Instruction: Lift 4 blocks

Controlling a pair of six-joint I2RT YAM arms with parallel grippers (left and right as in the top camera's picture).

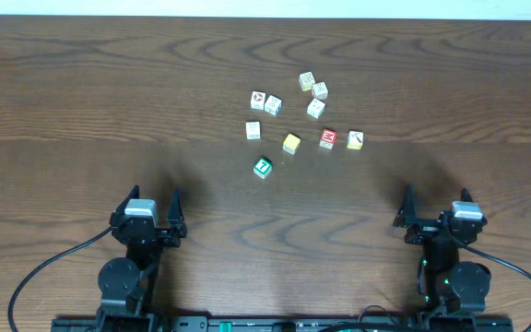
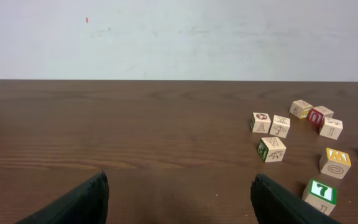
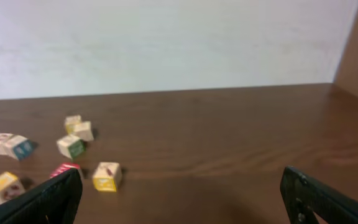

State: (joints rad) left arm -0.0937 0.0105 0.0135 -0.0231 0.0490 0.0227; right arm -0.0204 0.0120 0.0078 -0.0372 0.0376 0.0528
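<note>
Right now both arms sit at the near edge of the dark wooden worktop (image 1: 81,92), well apart from the blocks and touching none of them. The left fingers (image 2: 73,205) are spread wide and hold nothing; the left wrist view shows only bare wood in the gap between them. The right fingers (image 3: 325,199) are likewise spread to their full width and grip nothing. The four coloured blocks lie toward the middle of the worktop, a little right of centre, ahead of the arms and between their two lines of reach. The green block (image 1: 263,167), with a white 7 on its top face, lies nearest the arms, at the left of the group and a little apart from the rest. Just beyond it and to its right sits the yellow block (image 1: 291,143). Further right comes the red block (image 1: 328,138) with its white letter. Just beside that, separated by a narrow gap, is the pale yellow block (image 1: 355,139) with a dark mark. These three form a loose row. Each block rests on the wood by itself. Behind the row, toward the far edge, lie the cream cubes (image 1: 273,105) with small pictures, in two loose clusters. One more cream cube sits just left of the yellow block.
</note>
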